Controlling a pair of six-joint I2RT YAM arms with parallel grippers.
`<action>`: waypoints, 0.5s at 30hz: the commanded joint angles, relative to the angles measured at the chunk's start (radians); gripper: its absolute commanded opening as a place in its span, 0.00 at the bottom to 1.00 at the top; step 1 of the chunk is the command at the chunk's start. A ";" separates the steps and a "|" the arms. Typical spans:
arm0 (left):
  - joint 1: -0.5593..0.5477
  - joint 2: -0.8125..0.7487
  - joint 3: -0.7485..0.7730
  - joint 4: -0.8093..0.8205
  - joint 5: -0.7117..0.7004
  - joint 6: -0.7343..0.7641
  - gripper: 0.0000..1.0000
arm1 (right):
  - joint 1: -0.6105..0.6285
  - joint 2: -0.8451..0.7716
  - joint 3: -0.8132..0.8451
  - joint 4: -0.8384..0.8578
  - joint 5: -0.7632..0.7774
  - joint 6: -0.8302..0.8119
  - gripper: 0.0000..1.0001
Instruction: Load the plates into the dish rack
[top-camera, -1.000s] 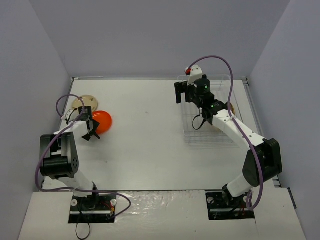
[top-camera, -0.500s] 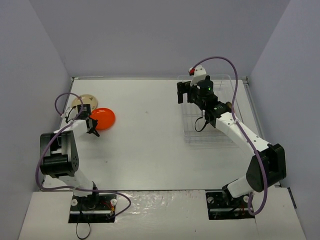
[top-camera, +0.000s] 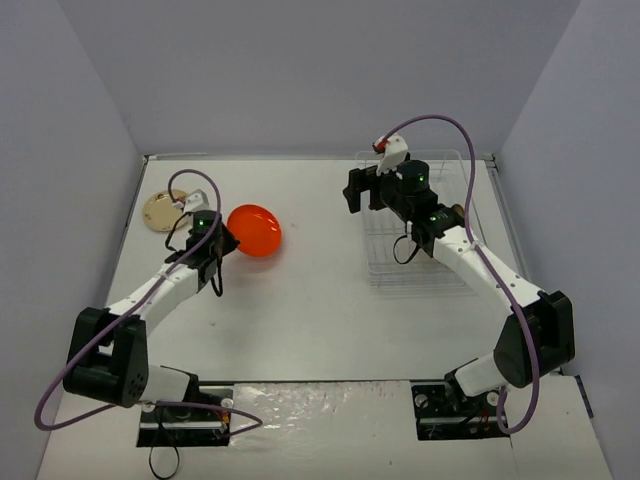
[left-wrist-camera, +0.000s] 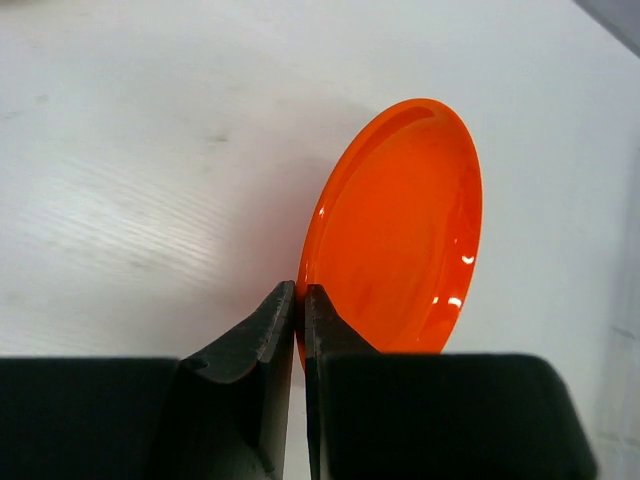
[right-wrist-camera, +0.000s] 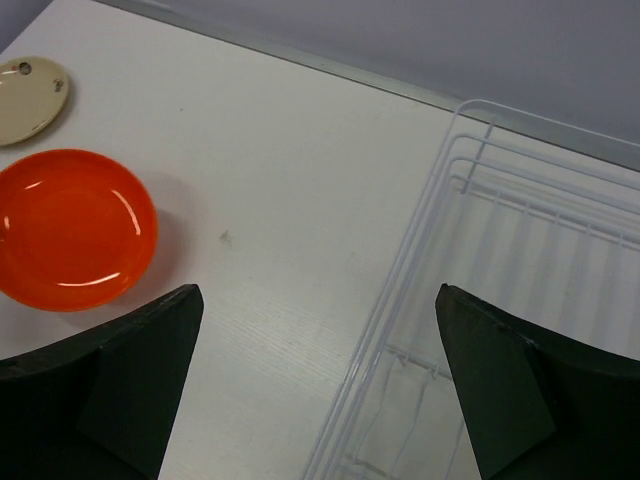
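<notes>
My left gripper (top-camera: 226, 243) is shut on the rim of the bright orange-red plate (top-camera: 254, 229) and holds it left of the table's middle. The left wrist view shows its fingertips (left-wrist-camera: 280, 300) pinching the plate's (left-wrist-camera: 400, 230) near edge. The plate also shows in the right wrist view (right-wrist-camera: 72, 228). A cream plate (top-camera: 163, 210) lies flat at the far left, seen too in the right wrist view (right-wrist-camera: 28, 98). My right gripper (top-camera: 360, 187) is open and empty over the left edge of the clear wire dish rack (top-camera: 435, 262). The rack (right-wrist-camera: 520, 300) fills the right of the right wrist view.
A brown plate edge (top-camera: 462, 214) shows behind my right arm inside the rack. Grey walls close in the table on the left, back and right. A metal strip (top-camera: 250, 157) runs along the table's far edge.
My left gripper has carried the orange-red plate to the right, away from the cream plate. My right gripper has shifted slightly left over the rack's edge.
</notes>
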 joint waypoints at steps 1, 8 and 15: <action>-0.081 -0.090 -0.007 0.254 0.085 0.173 0.00 | 0.000 0.009 0.020 0.055 -0.273 -0.045 1.00; -0.164 -0.146 -0.011 0.369 0.283 0.294 0.00 | 0.039 0.113 0.096 -0.042 -0.521 -0.158 1.00; -0.237 -0.208 -0.037 0.439 0.473 0.376 0.00 | 0.065 0.217 0.156 -0.095 -0.560 -0.183 0.92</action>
